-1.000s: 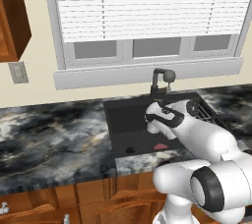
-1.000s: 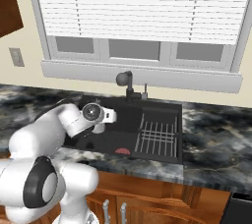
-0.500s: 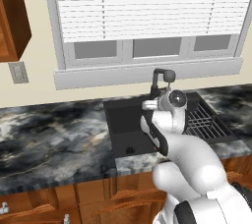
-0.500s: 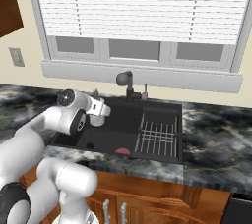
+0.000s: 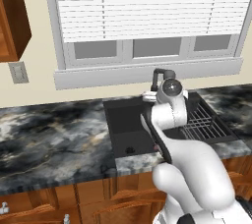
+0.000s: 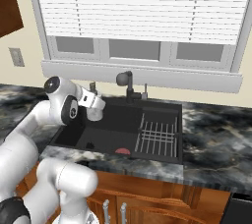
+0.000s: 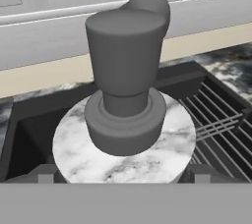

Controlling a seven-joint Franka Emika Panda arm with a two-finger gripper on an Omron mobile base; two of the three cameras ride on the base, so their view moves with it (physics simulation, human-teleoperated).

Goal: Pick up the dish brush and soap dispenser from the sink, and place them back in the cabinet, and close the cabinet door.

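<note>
The soap dispenser (image 7: 123, 139), a white marbled bottle with a dark grey pump top, stands upright between my fingertips (image 7: 45, 177), which press on both of its sides. My gripper (image 6: 96, 111) is shut on it and holds it above the left part of the black sink (image 6: 162, 104). In the left base view my gripper (image 5: 148, 95) hangs over the sink (image 5: 110, 129) in front of the faucet. The dish brush (image 6: 123, 151), with a reddish-pink head, lies on the sink floor near the front wall. A corner of the reddish-brown cabinet (image 5: 11, 21) shows at the upper left.
A wire rack (image 6: 157, 137) lies in the right half of the basin and a round drain (image 6: 89, 145) sits at its left. The dark faucet (image 6: 127, 83) rises behind the basin, below the window sill. A wall outlet (image 5: 18, 72) sits above the marbled counter.
My hand has risen over the sink and moved back toward the faucet, and the arm's upper links have swung upright.
</note>
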